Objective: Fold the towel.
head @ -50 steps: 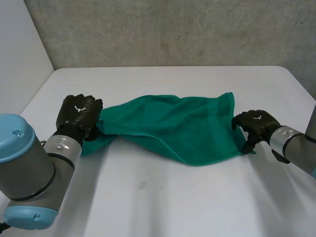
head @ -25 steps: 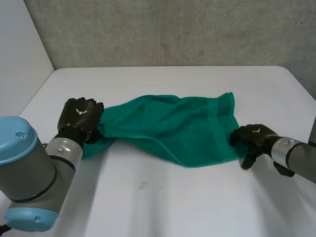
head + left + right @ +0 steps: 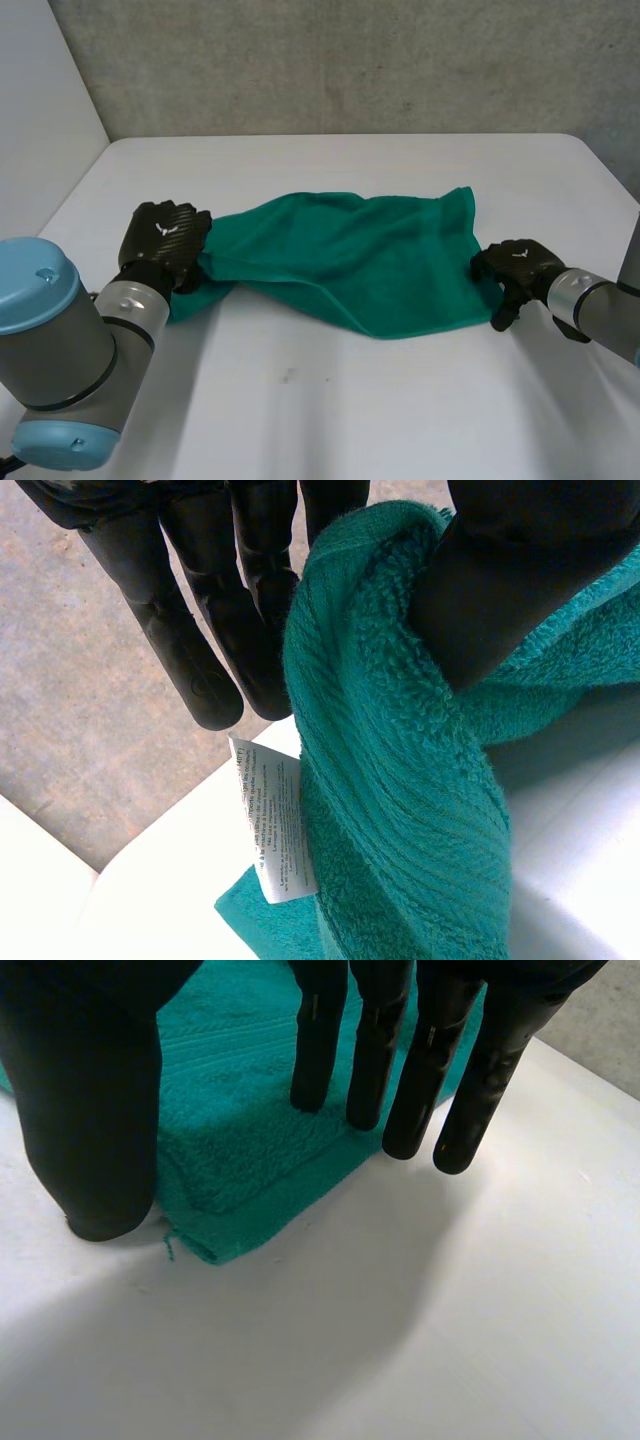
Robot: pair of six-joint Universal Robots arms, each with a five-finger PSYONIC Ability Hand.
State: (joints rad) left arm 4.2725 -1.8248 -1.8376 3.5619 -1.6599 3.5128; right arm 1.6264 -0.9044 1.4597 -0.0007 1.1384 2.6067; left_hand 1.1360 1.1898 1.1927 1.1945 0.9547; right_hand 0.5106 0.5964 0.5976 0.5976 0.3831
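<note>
The green towel (image 3: 350, 260) lies bunched and stretched across the middle of the white table (image 3: 340, 410), between my two hands. My left hand (image 3: 163, 235) is at its left end, with the cloth (image 3: 400, 780) gathered and pinched between the thumb (image 3: 520, 580) and the fingers (image 3: 200, 650); a white care label (image 3: 275, 820) hangs below the grip. My right hand (image 3: 515, 265) is at the towel's right near corner. There its fingers (image 3: 380, 1050) are straight over the cloth (image 3: 240, 1130), the thumb (image 3: 90, 1110) stands beside the corner, and nothing is pinched.
A concrete wall (image 3: 350, 60) runs behind the table's far edge, and a white panel (image 3: 40, 110) stands to the left. Bare tabletop stretches in front of the towel and behind it.
My right hand dipped toward me along the towel's right edge and then came back a little. The left hand has kept its grip and sunk slightly.
</note>
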